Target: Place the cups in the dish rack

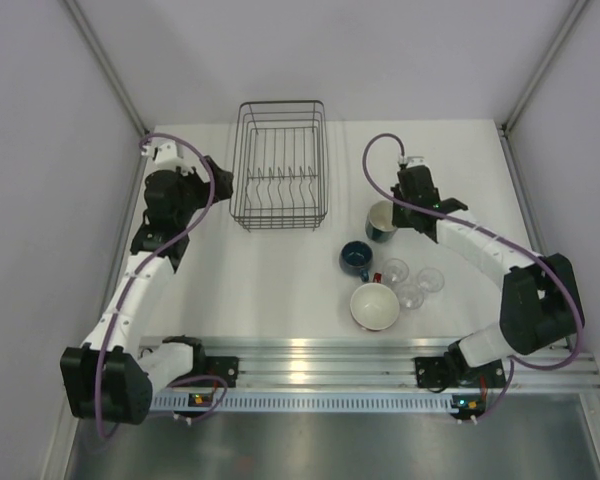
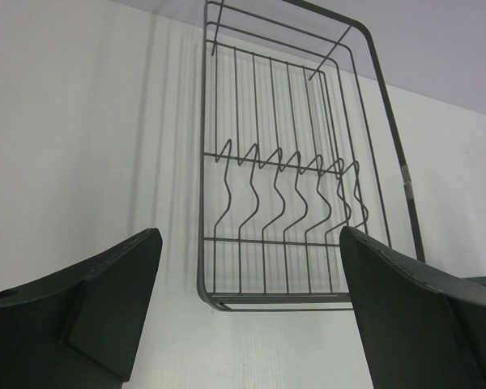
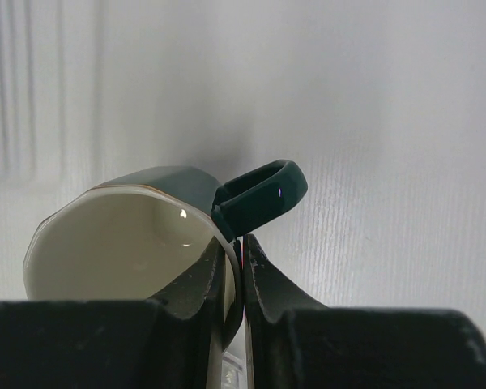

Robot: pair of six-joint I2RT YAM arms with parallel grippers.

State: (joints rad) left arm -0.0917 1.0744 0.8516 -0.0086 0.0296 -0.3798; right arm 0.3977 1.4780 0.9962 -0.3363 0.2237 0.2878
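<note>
— What's the room like from where you stand?

— Plain pale walls (image 1: 40,150) close in on three sides of a white table (image 1: 280,295). A metal rail (image 1: 320,352) runs along its near edge and carries the two arms (image 1: 130,290).

— And the dish rack?

— The dish rack (image 1: 280,225) sits at the far middle of the table, dark wire with its row of prongs upright. Every cup is outside it, off to its right and nearer me. The left gripper (image 2: 249,240) hangs just to its left, jaws spread wide with only air between them.

— The other one?

— The right gripper (image 3: 241,243) has its jaws pinched narrow on the wall of the teal mug (image 3: 130,235), one finger inside the white bowl and the other outside beside the handle. That mug is just right of the rack's near corner. Whether it touches the table I cannot tell.

— The rest?

— Closest to the rail stands the big cup (image 1: 375,306), white inside, with a bit of red showing at its far side. The dark-blue cup (image 1: 356,258) is between it and the mug. Three clear glasses (image 1: 395,270) cluster just to their right.
</note>
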